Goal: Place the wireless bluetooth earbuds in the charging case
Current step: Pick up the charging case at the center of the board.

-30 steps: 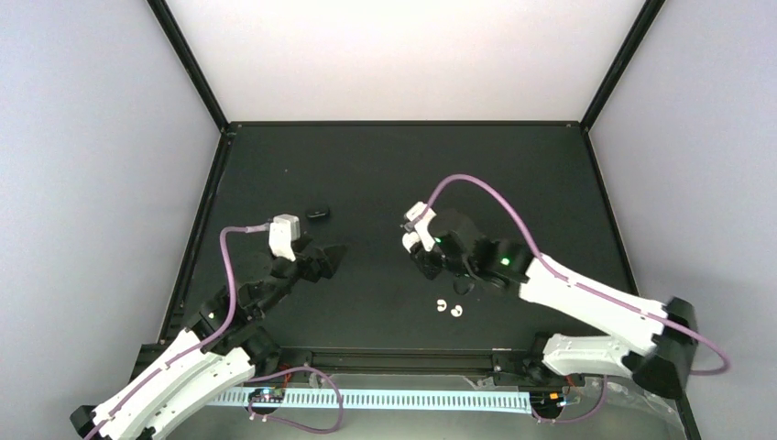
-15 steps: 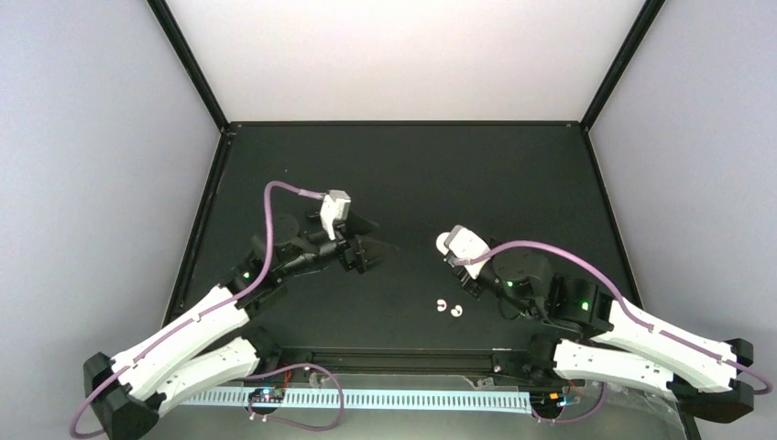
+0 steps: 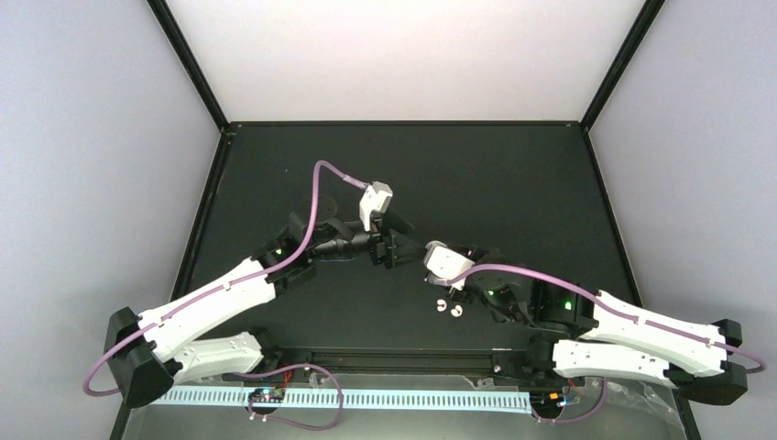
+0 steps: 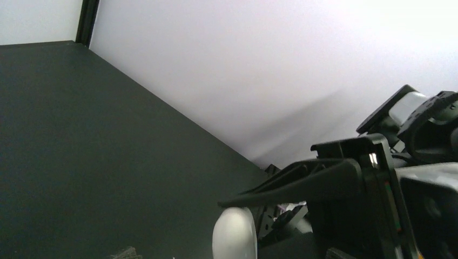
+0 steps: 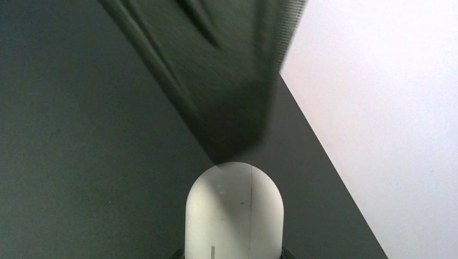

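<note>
Left jaws wide apart, nothing between them. In the left wrist view only the right gripper's finger shows whole: black plastic, tapered. The left fingers are both cut off at the bottom edge. Right jaws hold the white case off the counter. The fingers themselves are cut out of the right wrist view, so the grip is read from the case sitting right at the lens. Case is smooth, glossy, round-topped, with a thin seam down the middle. Lid looks closed, contents hidden. Its rounded end also pokes up in the left wrist view. From above it blends with the white wrist housing. Left jaws just beside the case, the finger a dark blur in the right wrist view. Two white earbuds lie on the counter just beside each other, near the right arm, outside the case. They are tiny and their shape is hard to make out. Counter matte black, walls plain white.
</note>
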Robot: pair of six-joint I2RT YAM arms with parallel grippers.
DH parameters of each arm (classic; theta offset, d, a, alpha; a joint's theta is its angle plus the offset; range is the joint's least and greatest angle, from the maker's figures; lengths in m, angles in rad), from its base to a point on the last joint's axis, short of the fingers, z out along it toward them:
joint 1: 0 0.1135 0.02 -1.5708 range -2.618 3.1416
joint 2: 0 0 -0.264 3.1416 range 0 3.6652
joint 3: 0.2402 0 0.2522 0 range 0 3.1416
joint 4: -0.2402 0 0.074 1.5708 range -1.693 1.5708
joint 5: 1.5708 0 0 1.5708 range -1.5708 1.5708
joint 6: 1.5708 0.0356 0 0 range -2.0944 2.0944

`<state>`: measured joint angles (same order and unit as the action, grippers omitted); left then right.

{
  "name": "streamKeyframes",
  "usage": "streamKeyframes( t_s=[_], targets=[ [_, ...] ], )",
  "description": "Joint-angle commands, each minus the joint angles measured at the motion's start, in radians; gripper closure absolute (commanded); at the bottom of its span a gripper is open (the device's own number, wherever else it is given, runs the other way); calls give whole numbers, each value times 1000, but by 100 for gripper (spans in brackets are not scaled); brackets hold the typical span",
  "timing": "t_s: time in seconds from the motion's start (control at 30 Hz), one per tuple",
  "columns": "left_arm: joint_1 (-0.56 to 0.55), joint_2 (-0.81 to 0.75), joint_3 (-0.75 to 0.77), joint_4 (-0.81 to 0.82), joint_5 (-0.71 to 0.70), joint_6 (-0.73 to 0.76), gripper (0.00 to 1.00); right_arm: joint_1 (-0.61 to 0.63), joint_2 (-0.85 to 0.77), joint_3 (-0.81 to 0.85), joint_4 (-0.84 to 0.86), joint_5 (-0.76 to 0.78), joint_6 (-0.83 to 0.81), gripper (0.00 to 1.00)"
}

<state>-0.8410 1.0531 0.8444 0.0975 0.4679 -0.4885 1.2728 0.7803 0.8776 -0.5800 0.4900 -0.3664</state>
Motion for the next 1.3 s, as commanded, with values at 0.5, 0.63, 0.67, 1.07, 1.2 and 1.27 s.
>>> streamKeyframes(
  t_s=[0.5, 0.63, 0.67, 1.07, 1.2, 1.27],
  targets=[
    [-48, 104, 81, -58, -39, 33, 27, 26, 51, 38, 72, 44, -61, 79],
    [-58, 120, 81, -56, -24, 24, 31, 26, 54, 39, 81, 46, -63, 79],
    [-59, 124, 81, -55, -18, 20, 32, 26, 54, 39, 84, 47, -64, 79],
    [-69, 136, 70, -16, 14, -12, 58, 26, 57, 40, 96, 48, -61, 79],
    [-69, 132, 66, -5, 21, -17, 70, 26, 57, 42, 97, 47, -58, 79],
    [-69, 132, 64, 0, 24, -20, 74, 26, 57, 43, 97, 45, -58, 79]
  ],
)
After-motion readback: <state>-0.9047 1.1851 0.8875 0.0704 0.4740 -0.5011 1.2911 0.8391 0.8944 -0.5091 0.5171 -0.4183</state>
